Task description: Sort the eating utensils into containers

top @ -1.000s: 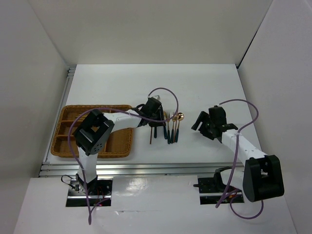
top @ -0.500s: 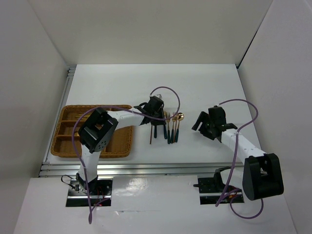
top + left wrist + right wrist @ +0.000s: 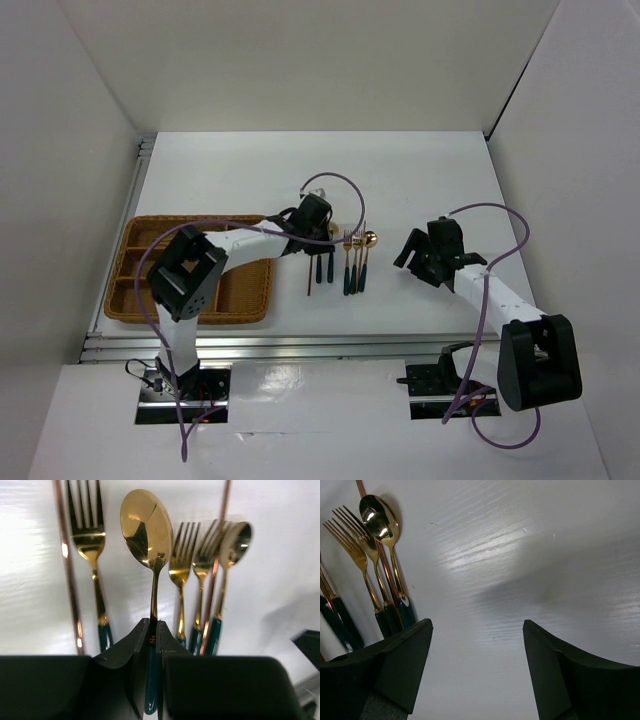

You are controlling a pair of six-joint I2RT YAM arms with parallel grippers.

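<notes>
**Now the left gripper has a spoon**

Within the last second the left gripper (image 3: 152,630) goes from apart to together. Its jaws now pinch the spoon (image 3: 146,527) at the neck, just where gold meets green. The arm barely shifts over the row meanwhile. I judge the pick made and the carry not begun. The bowl points to 12 o'clock from the fingers, among its neighbours, and I cannot tell whether it is off the table (image 3: 420,180) yet.

The tray (image 3: 118,300) lies at 9 o'clock from the row, well apart, partly hidden under the left arm.

The crowding is what stands in the way. A fork (image 3: 89,525) lies at 11 o'clock from the grip, and two more forks (image 3: 181,555) lie at 1 o'clock. A small spoon (image 3: 236,539) lies at 2 o'clock, and thin copper sticks (image 3: 67,570) flank the group. A slanted lift could drag one along, so I judge a straight rise safest.

The right gripper (image 3: 477,670) hovers at 3 o'clock from the row. Its jaws are apart and hold nothing, and it is off the route to the tray.
</notes>
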